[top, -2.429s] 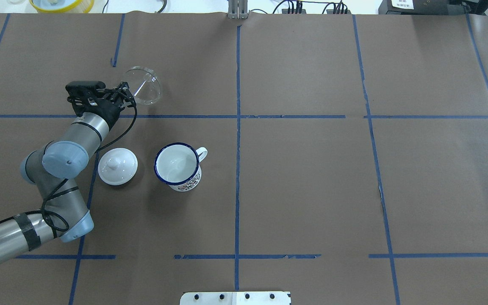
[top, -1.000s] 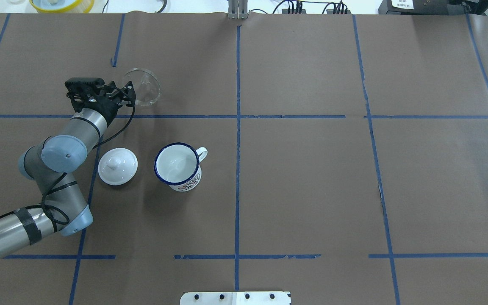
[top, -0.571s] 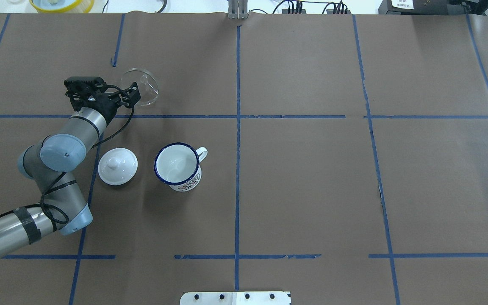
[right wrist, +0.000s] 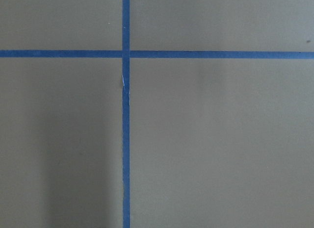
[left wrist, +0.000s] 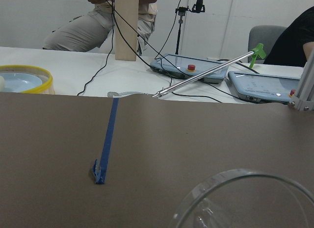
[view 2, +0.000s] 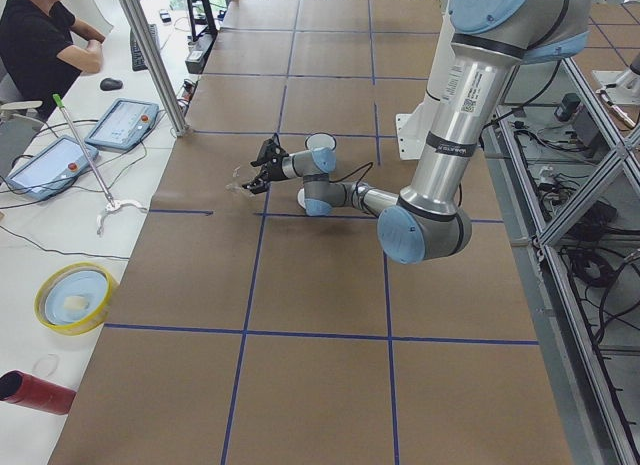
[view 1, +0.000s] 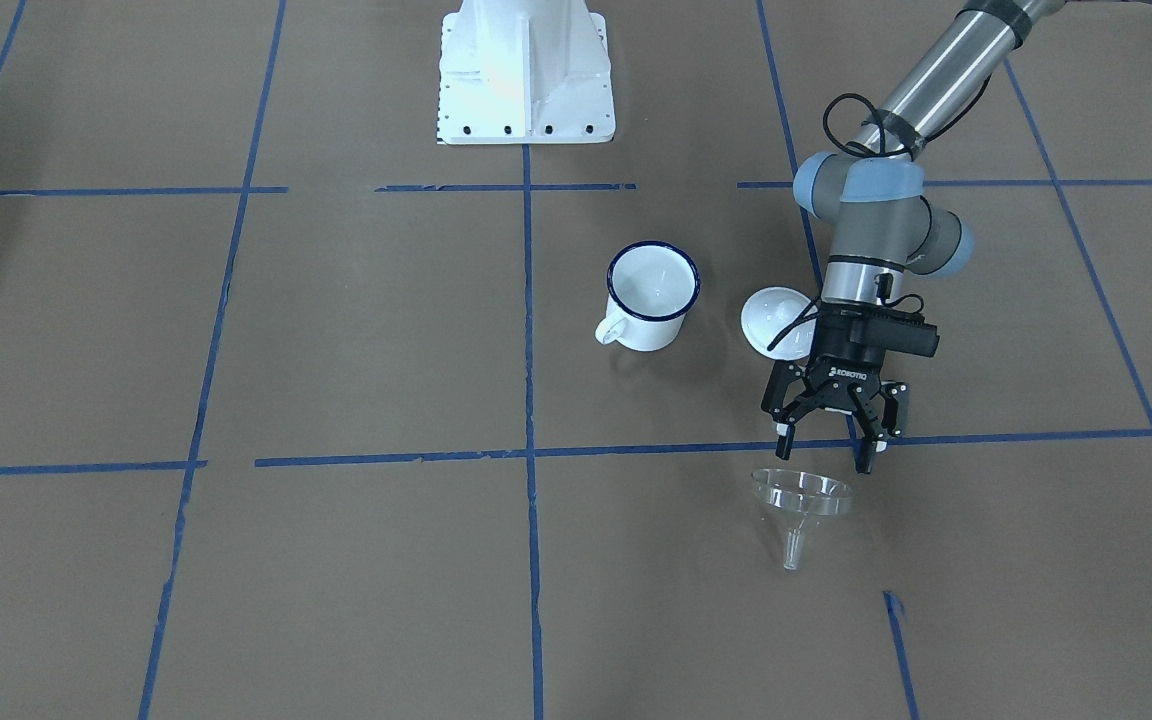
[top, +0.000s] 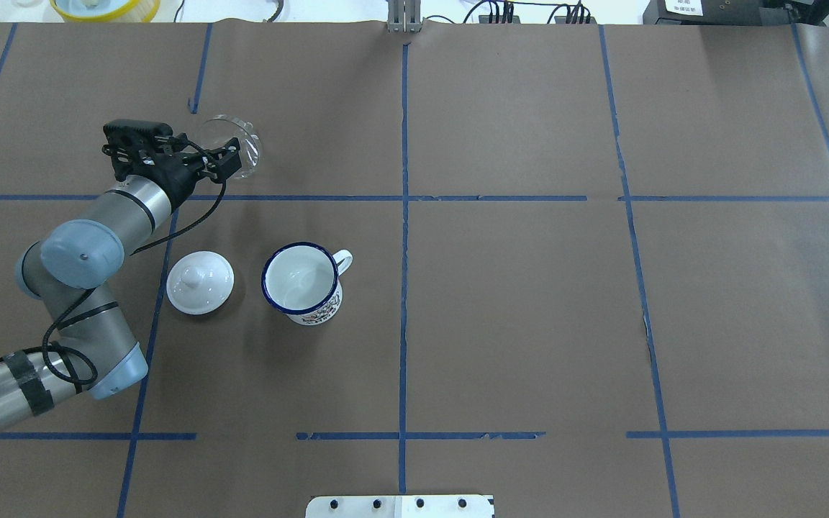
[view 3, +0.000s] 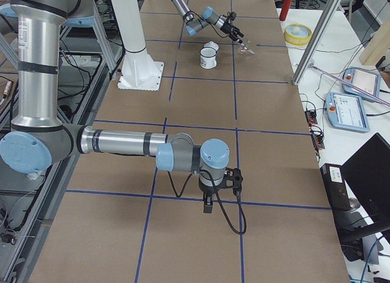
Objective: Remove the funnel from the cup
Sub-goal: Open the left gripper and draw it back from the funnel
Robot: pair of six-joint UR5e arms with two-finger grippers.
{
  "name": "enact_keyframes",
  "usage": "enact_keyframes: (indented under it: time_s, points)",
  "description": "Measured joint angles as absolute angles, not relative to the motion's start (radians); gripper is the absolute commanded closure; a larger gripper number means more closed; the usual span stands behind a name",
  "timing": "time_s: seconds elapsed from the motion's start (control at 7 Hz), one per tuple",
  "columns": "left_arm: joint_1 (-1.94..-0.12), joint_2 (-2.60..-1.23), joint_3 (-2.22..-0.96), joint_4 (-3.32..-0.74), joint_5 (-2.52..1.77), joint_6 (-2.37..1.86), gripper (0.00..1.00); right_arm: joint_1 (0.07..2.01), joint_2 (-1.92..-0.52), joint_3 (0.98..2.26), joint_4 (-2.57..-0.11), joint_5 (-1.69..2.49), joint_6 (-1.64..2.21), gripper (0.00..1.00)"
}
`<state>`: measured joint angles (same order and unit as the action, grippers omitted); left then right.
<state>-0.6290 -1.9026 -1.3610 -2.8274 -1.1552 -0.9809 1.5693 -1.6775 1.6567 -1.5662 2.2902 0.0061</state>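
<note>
Since the earlier overhead frames the left arm has let go of the funnel's rim and risen slightly, and the funnel has shifted a little with the release. Closest to the robot, the cup stands upright and empty on the table, with a white lid just beside it. The right gripper hangs over bare table well off to the robot's right, and its jaws are spread wide. Further out, the left gripper hovers low with its jaws spread wide and nothing between them. Just past its fingertips, apparently not touching them, the funnel lies on its side, bowl mouth toward the gripper and spout pointing away from the robot, well apart from the cup. The removal looks done. The funnel is likely light, stiff and slick, and its round bowl should roll at a nudge. If it must be taken again, a pinch across the thin bowl rim looks the surest hold, since the short spout offers little to bite.
</note>
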Motion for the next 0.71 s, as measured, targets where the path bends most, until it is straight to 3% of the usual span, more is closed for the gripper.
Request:
enact_keyframes:
  time_s: [0.71]
  points:
    - [-0.667, -1.608, -1.704, -2.727, -1.479, -0.991, 0.0, 1.569, -1.678, 1.657, -1.566, 2.29, 0.006, 0.0]
